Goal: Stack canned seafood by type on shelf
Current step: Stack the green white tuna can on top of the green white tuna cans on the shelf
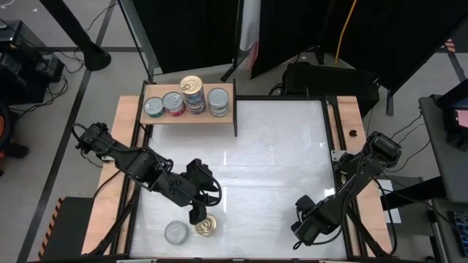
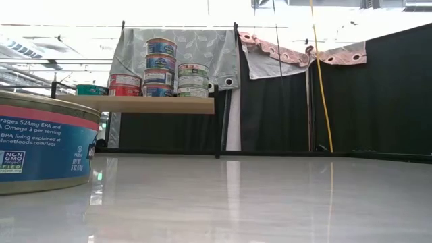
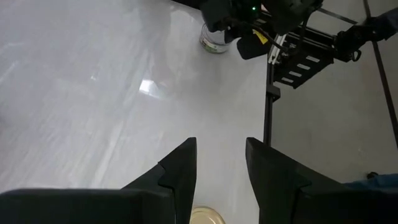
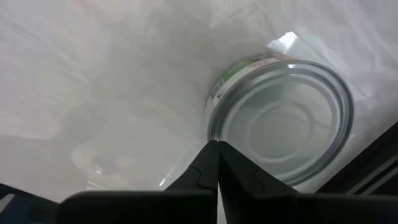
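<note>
arms point(image 1: 153, 172): dark, jointed, black cables along links | left gripper point(image 3: 221, 180): two matte black wedge-shaped fingers | right gripper point(image 4: 217, 163): black angular fingers, stepped edges

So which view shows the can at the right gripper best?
Right wrist view: the can fills the frame beside the shut right gripper. Left wrist shows it small, distant; the arm hides it from above; low view misses it.

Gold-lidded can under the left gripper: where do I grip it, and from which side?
Grip the gold-lidded can across its round side wall, coming straight down. It sits flat, lid up, and the left gripper hangs over it, fingers apart. Mind the silver-lidded can beside it.
</note>
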Robot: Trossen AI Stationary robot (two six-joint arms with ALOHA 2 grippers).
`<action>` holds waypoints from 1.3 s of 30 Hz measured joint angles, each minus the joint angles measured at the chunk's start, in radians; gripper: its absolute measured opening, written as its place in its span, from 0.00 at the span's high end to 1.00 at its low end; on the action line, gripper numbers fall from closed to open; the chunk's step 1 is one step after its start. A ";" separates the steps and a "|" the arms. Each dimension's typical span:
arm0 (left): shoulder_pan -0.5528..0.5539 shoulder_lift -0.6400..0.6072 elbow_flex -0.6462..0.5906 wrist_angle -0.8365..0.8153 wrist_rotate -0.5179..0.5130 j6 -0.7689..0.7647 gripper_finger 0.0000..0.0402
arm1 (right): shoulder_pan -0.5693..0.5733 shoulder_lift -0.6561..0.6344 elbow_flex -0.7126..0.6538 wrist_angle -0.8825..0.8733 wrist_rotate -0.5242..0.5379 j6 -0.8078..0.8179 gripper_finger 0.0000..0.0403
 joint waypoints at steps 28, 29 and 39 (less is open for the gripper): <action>-0.001 -0.009 0.000 -0.003 0.002 -0.022 0.66 | 0.000 0.041 0.077 -0.110 0.055 0.034 1.00; -0.001 -0.010 0.000 -0.004 0.002 -0.022 0.66 | 0.000 0.041 0.077 -0.121 0.055 0.033 1.00; -0.001 -0.013 0.000 -0.003 0.002 -0.022 0.66 | 0.000 0.041 0.008 -0.006 0.047 0.058 1.00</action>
